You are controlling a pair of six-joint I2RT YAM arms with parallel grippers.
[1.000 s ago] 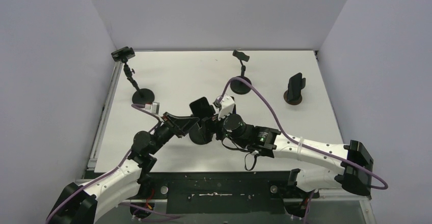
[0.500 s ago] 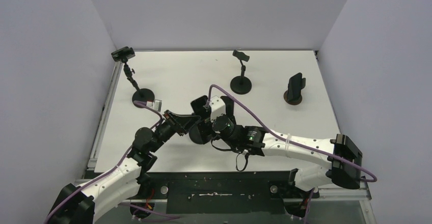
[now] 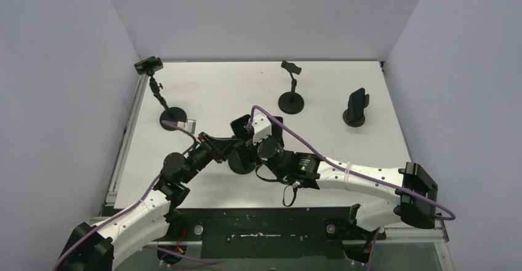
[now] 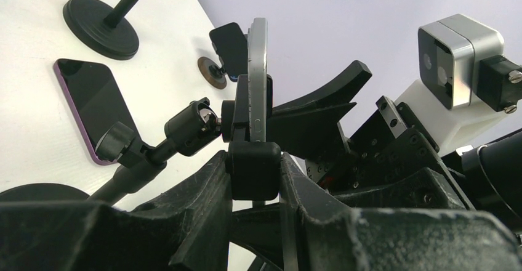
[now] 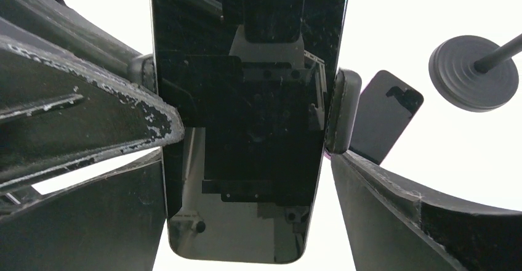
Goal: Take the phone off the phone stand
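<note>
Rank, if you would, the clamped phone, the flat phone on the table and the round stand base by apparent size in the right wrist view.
1. The clamped phone, by far, being nearest the camera.
2. The round stand base and the flat phone: about alike, not ranked.

The phone (image 5: 240,117) is glossy black and silver-edged; its phone stand (image 4: 254,169) is black. At frame left in the left wrist view, a second phone (image 4: 92,108) is purple-rimmed.

Overhead looks down from behind; wrist cams close, both share phone (image 5: 246,129)
</note>
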